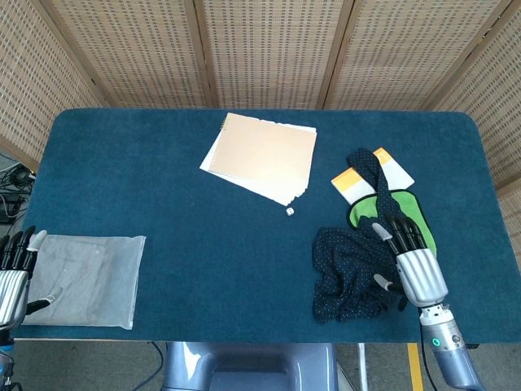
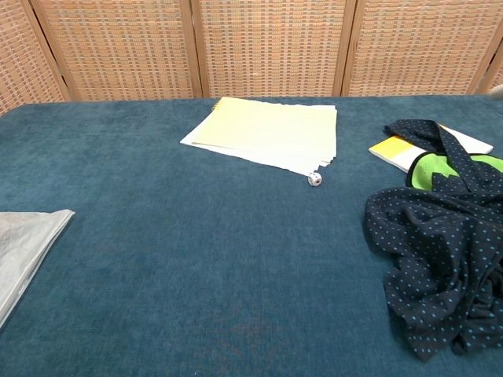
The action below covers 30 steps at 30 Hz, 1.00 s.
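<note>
R hand sits over the near-right part of the table, fingers extended and apart, lying on/above the dark dotted cloth where it meets the green item. It grasps nothing that we can see; whether the fingertips actually touch the fabric we can't tell from the head view. Chest view shows the cloth crumpled in a heap, a strap of it running back across the orange-white booklet.

L hand at the near-left edge, fingers spread, empty, just beside the clear plastic bag; thumb looks close to the bag's edge, contact unclear.

Also on the table: paper stack far-centre, small die just in front of it.

We judge the step as R hand's approach to the die, pre-grasp. Next move calls for reaching over to the die by the paper stack, w/o dragging the green item along.
</note>
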### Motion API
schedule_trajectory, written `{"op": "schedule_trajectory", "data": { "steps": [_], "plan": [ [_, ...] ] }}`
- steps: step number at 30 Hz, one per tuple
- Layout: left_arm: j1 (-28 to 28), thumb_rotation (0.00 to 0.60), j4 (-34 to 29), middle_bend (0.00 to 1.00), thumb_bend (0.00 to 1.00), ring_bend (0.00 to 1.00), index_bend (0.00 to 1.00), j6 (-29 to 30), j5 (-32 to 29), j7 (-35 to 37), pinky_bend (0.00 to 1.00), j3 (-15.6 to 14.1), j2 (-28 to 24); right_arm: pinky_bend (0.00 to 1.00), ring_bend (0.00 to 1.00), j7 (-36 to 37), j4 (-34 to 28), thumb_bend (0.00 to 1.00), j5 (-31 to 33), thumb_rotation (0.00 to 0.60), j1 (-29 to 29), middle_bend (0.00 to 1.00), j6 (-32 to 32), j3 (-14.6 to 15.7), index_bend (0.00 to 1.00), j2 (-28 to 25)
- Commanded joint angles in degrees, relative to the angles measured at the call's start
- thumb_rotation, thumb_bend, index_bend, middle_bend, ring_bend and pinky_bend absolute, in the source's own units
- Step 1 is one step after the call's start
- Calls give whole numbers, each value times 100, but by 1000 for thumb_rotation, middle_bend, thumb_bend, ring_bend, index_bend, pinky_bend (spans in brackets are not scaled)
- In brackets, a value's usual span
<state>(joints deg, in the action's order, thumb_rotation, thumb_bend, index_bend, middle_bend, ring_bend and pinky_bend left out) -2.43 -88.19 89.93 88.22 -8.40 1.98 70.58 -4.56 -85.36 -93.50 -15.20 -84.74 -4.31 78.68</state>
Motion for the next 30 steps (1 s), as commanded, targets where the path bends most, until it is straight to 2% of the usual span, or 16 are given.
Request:
{"op": "schedule_trajectory", "data": {
  "steps": [1,5,8,15,21,30],
  "plan": [
    [-31,600,14,0,22,0,0,-61,-48,12,0,18,11,1,0,-306,-201,217,29,600,-376,18,332,-292,283,132],
    [-38,600,28,0,21,0,0,-74,-94,63,0,48,8,13,0,-769,-419,253,327,600,-872,57,926,-666,333,340],
    [-45,600,67,0,22,0,0,-73,-100,120,0,61,18,32,0,-1004,-482,283,793,600,-1279,93,1497,-974,371,568],
    [-104,600,201,0,22,0,0,-99,-8,251,0,53,96,57,0,-1483,31,300,1700,600,-2161,129,2408,-1525,412,1325],
    [-128,600,271,0,22,0,0,-179,-144,412,0,110,86,68,0,-1748,682,330,2270,600,-2705,155,2874,-1719,443,1811],
    [-156,600,333,0,22,0,0,-201,-185,488,0,142,107,71,0,-1654,1601,371,2654,600,-3052,175,3209,-1649,466,2202]
  ]
}}
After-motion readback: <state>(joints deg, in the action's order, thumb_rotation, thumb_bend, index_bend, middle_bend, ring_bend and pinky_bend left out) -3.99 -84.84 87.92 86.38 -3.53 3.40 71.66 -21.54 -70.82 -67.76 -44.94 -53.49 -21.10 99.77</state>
